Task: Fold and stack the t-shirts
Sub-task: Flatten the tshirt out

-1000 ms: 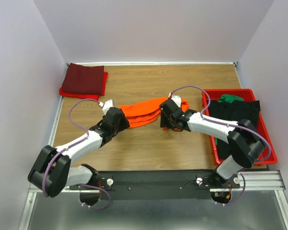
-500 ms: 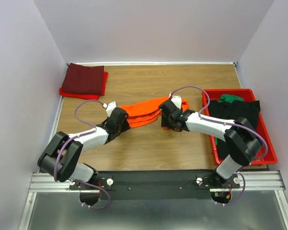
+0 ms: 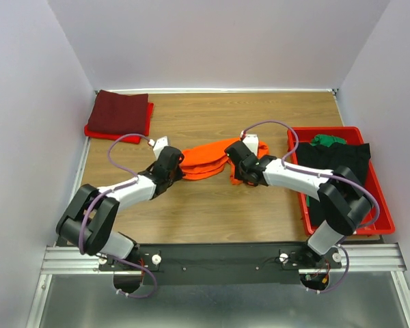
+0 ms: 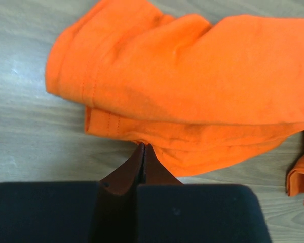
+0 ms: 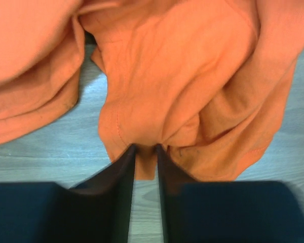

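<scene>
both pairs of fingers pinch the orange t-shirt's near edge.

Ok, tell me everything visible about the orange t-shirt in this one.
The orange t-shirt is bright, soft knit cloth with stitched hems, bunched into a long, layered strip lying flat across the middle of the wooden table. It is not neatly folded: several rumpled layers overlap. The left gripper is shut at its near hem at one end, though whether it has caught cloth is unclear. The right gripper is closing on a fold of cloth at the other end.
</scene>
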